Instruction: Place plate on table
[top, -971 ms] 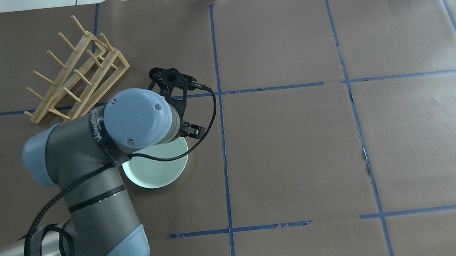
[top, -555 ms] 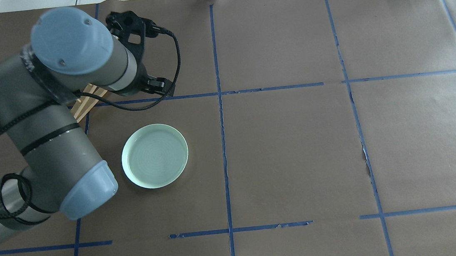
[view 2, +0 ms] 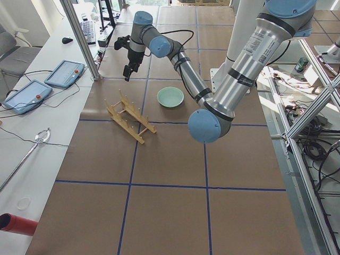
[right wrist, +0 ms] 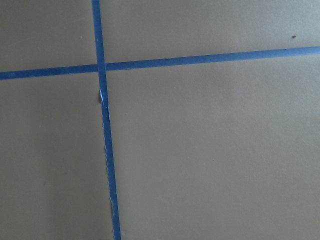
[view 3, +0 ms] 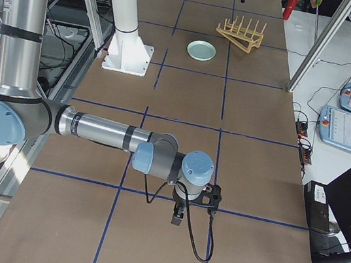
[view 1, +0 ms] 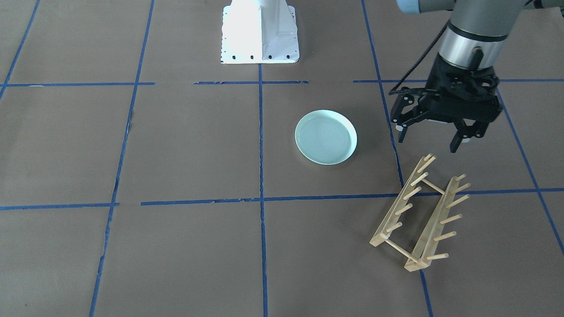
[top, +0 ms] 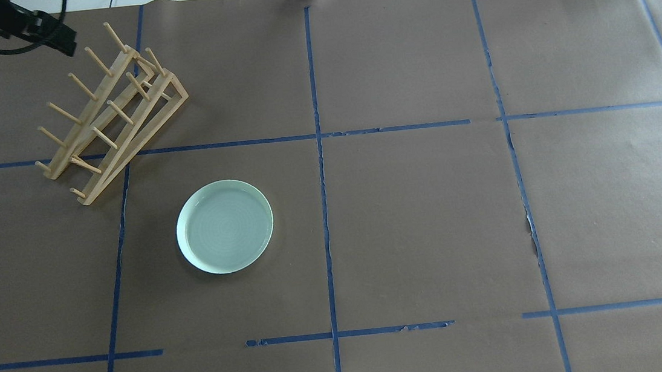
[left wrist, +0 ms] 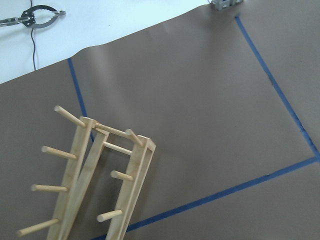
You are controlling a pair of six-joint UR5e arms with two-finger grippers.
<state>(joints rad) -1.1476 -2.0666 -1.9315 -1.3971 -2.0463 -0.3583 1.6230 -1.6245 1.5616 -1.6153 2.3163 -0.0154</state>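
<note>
The pale mint-green plate (top: 224, 226) lies flat on the brown paper table (top: 419, 214), alone, left of the centre tape line. It also shows in the front view (view 1: 326, 137). My left gripper (view 1: 427, 144) is open and empty. It hangs in the air above the table near the wooden peg rack (view 1: 421, 218), well apart from the plate. In the overhead view only one of its fingers (top: 59, 39) shows, at the top left corner. My right gripper (view 3: 175, 219) shows only in the right side view, low over the table far from the plate. It is empty, but I cannot tell whether it is open or closed.
The wooden peg rack (top: 111, 110) lies tilted on the table at the far left, beyond the plate, and holds nothing. The white robot base (view 1: 260, 33) stands at the table's near edge. Blue tape lines divide the paper into squares.
My left arm was over the plate's far rim. It has lifted and swung away to the far left, past the rack. The plate has stayed flat in the same spot.
</note>
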